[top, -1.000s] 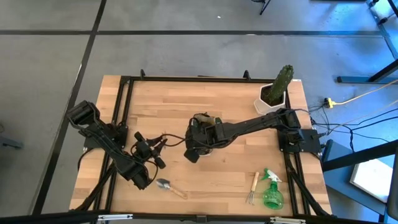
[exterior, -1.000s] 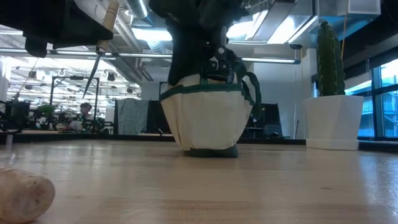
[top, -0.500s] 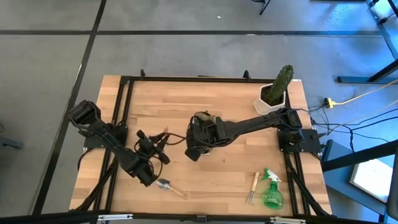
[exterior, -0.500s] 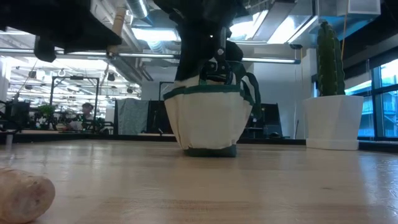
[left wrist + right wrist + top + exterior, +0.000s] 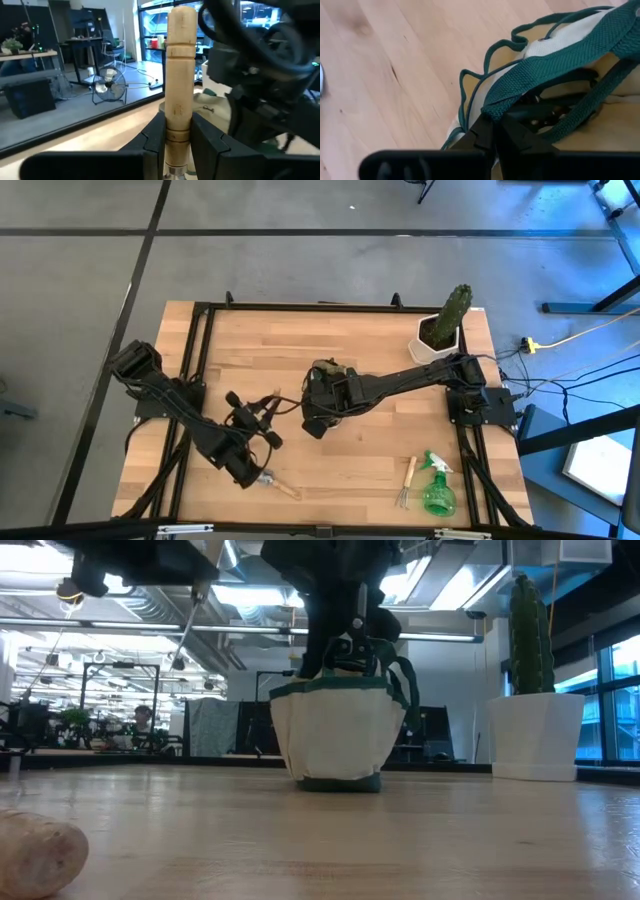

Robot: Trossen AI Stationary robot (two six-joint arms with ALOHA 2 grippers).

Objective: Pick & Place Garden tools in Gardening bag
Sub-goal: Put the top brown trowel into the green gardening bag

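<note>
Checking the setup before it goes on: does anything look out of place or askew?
Nothing spilled or damaged. The gardening bag stands upright, the right gripper shut on its green handle. The left gripper holds a wooden-handled tool in the air.

Bright, even overhead light (window glare behind).

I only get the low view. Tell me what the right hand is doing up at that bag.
Observer: The right hand is shut on the gardening bag's green loop handle.
Operator: Report the left hand.
Observer: The left hand grips a wooden-handled tool by its handle, raised off the table beside the bag.
Operator: List the tools lying on the table.
Observer: A trowel lies under the left arm. A hand fork and a green spray bottle lie side by side on the right arm's side.
</note>
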